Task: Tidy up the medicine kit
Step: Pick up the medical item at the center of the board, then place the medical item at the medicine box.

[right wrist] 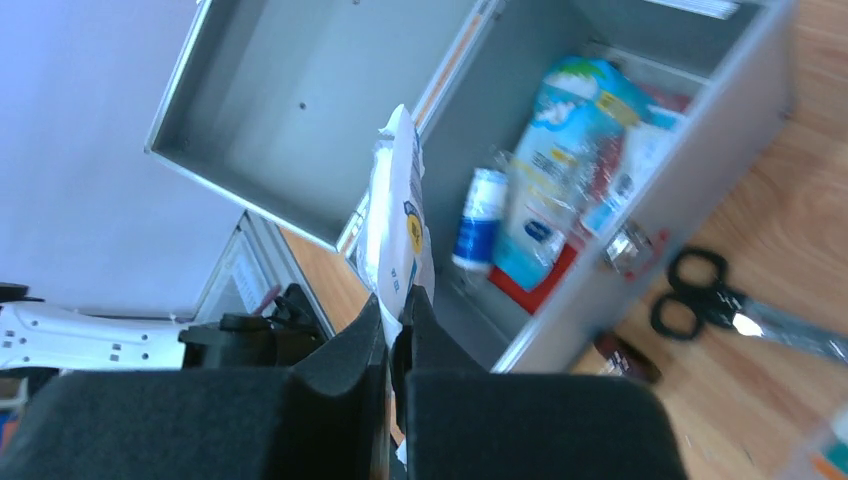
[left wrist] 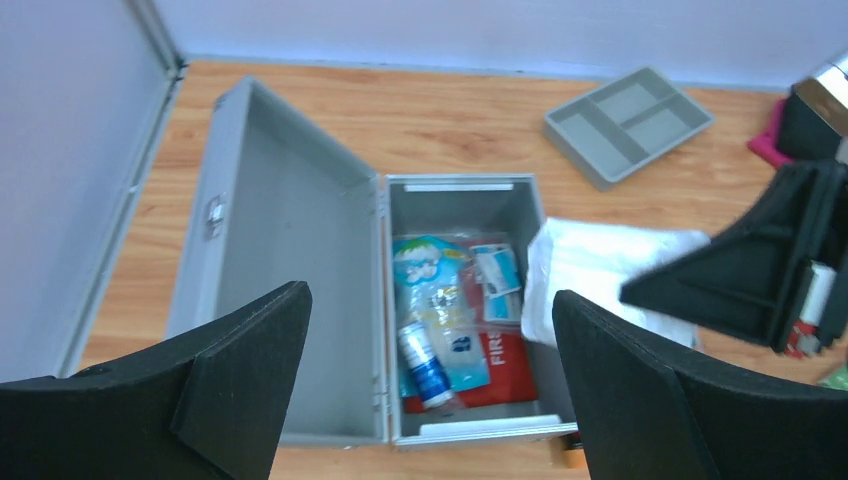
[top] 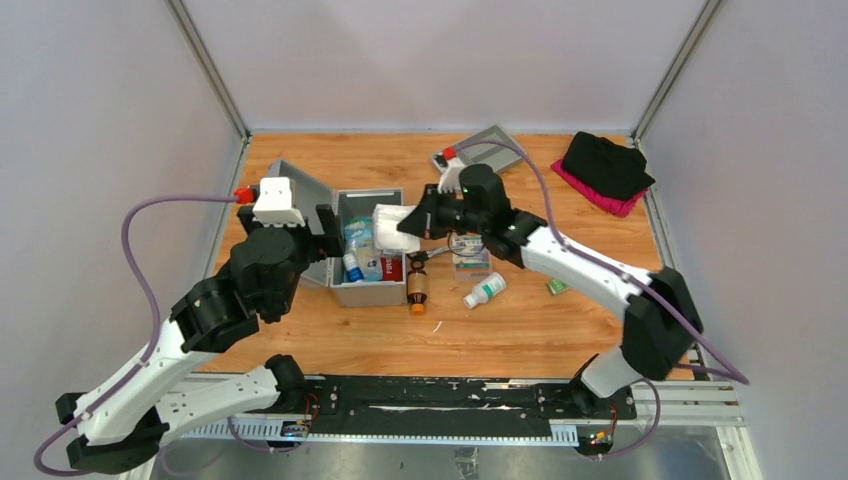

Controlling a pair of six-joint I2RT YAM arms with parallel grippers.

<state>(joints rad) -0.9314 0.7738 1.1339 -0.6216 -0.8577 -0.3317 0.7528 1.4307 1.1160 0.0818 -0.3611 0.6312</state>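
While the wooden table (top: 520,330) is carrying the open medicine kit (top: 366,294) left of its centre, lid lying back toward the left edge, the step in hand looks like stowing a packet. The left gripper (left wrist: 428,298) is hovering above the kit, jaws spread wide and holding nothing. The right gripper (right wrist: 400,312) is pinching a white packet (right wrist: 398,200) by one edge, hanging it at the kit's right rim. To do this well, the right arm should be carrying the packet fully inside the walls and lowering it onto the blue-and-white pouch (left wrist: 430,255) before letting go. Scissors (right wrist: 715,300), a brown bottle (top: 417,288) and a white bottle (top: 484,290) are lying near the kit's front right corner.
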